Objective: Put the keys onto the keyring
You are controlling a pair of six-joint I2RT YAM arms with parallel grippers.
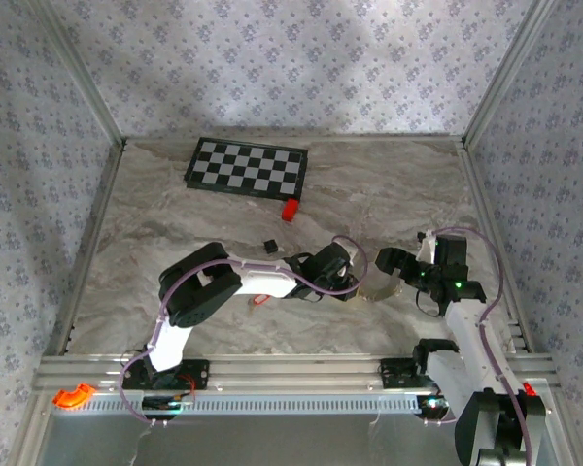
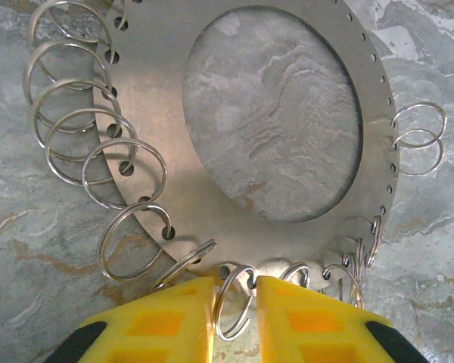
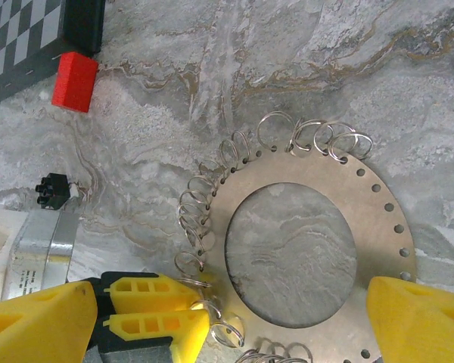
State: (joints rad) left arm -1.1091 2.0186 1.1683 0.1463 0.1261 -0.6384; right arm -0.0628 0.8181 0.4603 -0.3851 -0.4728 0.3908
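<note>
Nearest the arm bases, the key [image 1: 259, 300], a small flat red piece, lies on the marbled tabletop [image 1: 155, 223] just beside the left arm's forearm and well apart from the keyring [image 2: 155, 136]. The keyring is a flat silvery disc with a large round cut-out and a row of holes along its rim, many of them threaded with wire loops. It lies flat on the tabletop between the two arms.

The left end effector [image 2: 234, 291] is at the near rim of the disc. Its yellow pads are drawn narrow around one split ring [image 2: 233, 302], whose wire meets both inner faces. The right end effector [image 3: 231, 302] hangs over the same disc with its yellow fingers [image 3: 38, 325] spread wide, one on either side of it, holding nothing.

Farther out sits a tiny black cube [image 3: 53, 190], alone on the stone pattern. Beyond it a bright red block [image 3: 74, 82] lies just beside the corner of a checkerboard [image 1: 248, 167], which rests flat near the back wall
</note>
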